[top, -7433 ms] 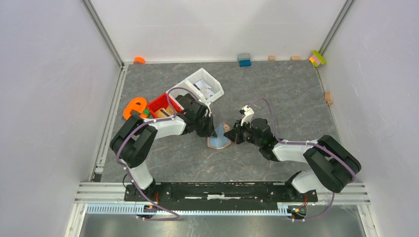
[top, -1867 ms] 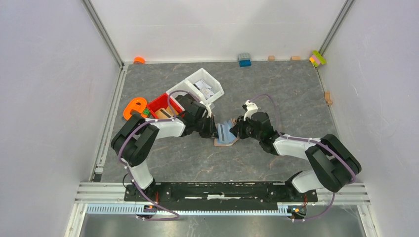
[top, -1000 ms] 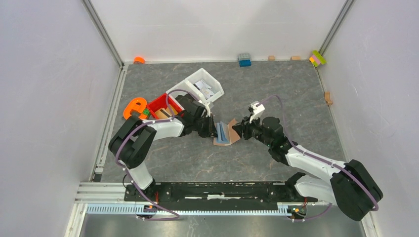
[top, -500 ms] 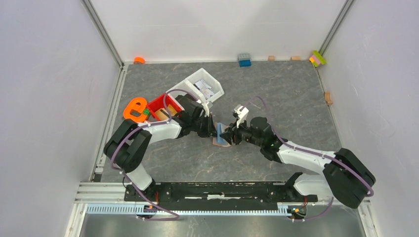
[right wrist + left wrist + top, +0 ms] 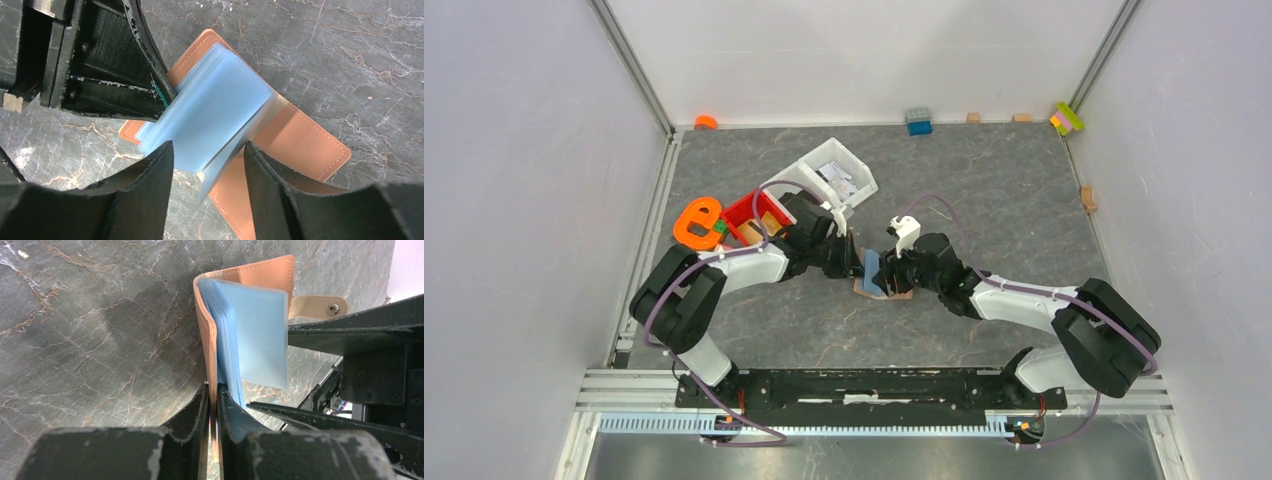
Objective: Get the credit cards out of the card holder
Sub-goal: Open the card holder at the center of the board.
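The small tan-brown leather folding card holder (image 5: pixel 260 277) lies open near the middle of the grey marbled desk (image 5: pixel 984 190). One cover is flat on the stone and the other is stood upright by the left pincer (image 5: pixel 214 402), which is pressed together on that cover's edge. A stack of pale blue half-clear leaves (image 5: pixel 215 115) fans from the spine, and the right pincer (image 5: pixel 207 145) stands spread astride it, gripping nothing as far as I can tell. The risk, I judge, is that those jaws close on the whole stack rather than on one card, so that a pull drags the holder out of the left pinch or across the desk. A shallow bite on a slick leaf could also slip off (one leaf looks blurred, so it may be flapping). Whether the blue leaves are cards or sleeves I cannot tell, and no card of another colour shows. Counted: one card holder, one closing tab (image 5: pixel 317 307), two pincers, and several blue leaves packed too tight to number. Farther out there is one red plastic bin (image 5: pixel 746 208) and two white bins (image 5: pixel 794 178) beside it. One blue block (image 5: pixel 918 121) and at least three small tan wooden blocks (image 5: pixel 973 117) lie along the desk's far and right edges.
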Motion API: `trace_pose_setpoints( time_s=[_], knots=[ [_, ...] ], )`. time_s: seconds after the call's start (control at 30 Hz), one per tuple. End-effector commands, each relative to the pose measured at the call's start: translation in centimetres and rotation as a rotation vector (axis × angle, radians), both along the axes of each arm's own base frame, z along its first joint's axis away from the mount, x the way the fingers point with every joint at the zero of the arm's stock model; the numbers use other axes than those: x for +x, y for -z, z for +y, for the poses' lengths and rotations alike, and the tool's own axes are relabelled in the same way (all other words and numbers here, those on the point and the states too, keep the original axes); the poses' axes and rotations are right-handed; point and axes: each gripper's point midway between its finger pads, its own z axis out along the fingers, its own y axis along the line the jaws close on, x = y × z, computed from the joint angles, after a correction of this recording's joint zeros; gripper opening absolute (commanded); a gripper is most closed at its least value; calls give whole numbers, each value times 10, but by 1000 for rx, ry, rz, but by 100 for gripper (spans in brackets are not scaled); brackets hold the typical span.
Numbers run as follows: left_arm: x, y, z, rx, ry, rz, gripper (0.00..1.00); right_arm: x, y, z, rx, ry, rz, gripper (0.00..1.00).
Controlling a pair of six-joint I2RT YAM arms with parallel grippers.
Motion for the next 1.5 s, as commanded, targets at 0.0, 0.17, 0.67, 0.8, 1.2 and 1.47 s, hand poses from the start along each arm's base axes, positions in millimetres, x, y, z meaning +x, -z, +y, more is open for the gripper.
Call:
trace_pose_setpoints(
  time_s=[0.0, 0.17, 0.67, 0.8, 1.2, 1.47],
  knots=[
    [5, -27, -7, -77, 21, -76, 16, 6, -22, 16, 76, -19, -25, 62],
    [5, -31, -7, -88, 19, -88, 16, 3, -25, 18, 109, -29, -22, 68],
    [4, -35, -7, -103, 15, -97, 16, 1, -15, 21, 127, -29, 35, 68],
    [4, -36, -6, -102, 13, -99, 16, 4, -9, 18, 103, -9, 48, 59],
    [7, -30, -3, -72, -4, -90, 16, 11, -12, 8, 81, 45, 22, 36],
    [7, -24, -3, -56, -2, -72, 16, 15, -18, -2, 85, 83, -2, 59]
  ],
)
